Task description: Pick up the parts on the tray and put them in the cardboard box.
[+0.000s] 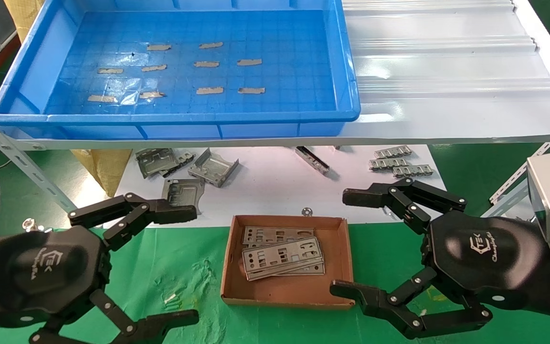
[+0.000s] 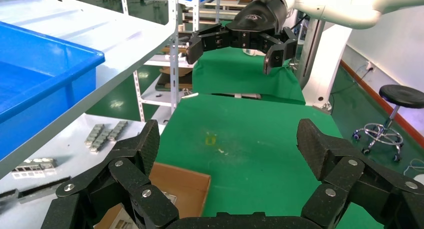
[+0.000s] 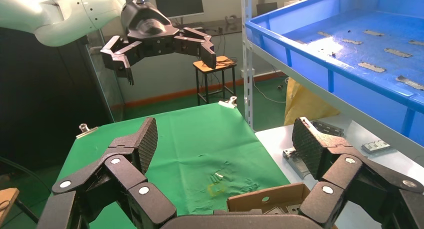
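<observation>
I've got both the left gripper (image 1: 158, 265) and right gripper (image 1: 349, 243) spread wide and empty flanking the cardboard box (image 1: 237, 286), since the parts (image 1: 282, 257) lie stacked inside and the tray (image 1: 174, 117) holds only tape scraps (image 1: 208, 90)

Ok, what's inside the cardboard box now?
The cardboard box holds a loose stack of parts, three at least; any plates beneath are covered. Both grippers are open.

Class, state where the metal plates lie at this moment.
In the head view, the plates lie stacked inside the cardboard box on the green cloth, below the blue tray.
</observation>
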Robot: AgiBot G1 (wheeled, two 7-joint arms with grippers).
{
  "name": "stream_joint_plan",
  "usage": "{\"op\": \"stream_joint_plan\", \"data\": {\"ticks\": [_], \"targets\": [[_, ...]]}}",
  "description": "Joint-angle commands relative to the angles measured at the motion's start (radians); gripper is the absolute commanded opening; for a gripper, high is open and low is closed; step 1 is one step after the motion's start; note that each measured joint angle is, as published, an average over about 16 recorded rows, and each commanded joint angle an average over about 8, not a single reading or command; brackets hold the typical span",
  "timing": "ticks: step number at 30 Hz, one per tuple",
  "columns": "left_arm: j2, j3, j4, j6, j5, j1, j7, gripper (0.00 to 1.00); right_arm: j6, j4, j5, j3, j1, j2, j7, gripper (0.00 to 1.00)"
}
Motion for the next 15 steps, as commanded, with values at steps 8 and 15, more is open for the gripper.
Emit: {"op": "stream_joint_plan", "data": {"ticks": [8, 15], "targets": [[0.000, 0.000, 0.000, 0.000, 0.000, 0.000, 0.000, 1.00, 0.000, 0.000, 0.000, 0.000, 0.000, 0.000, 0.000, 1.00], [0.000, 0.000, 0.000, 0.000, 0.000, 0.000, 0.000, 1.00, 0.000, 0.000, 0.000, 0.000, 0.000, 0.000, 0.000, 1.00]]}}
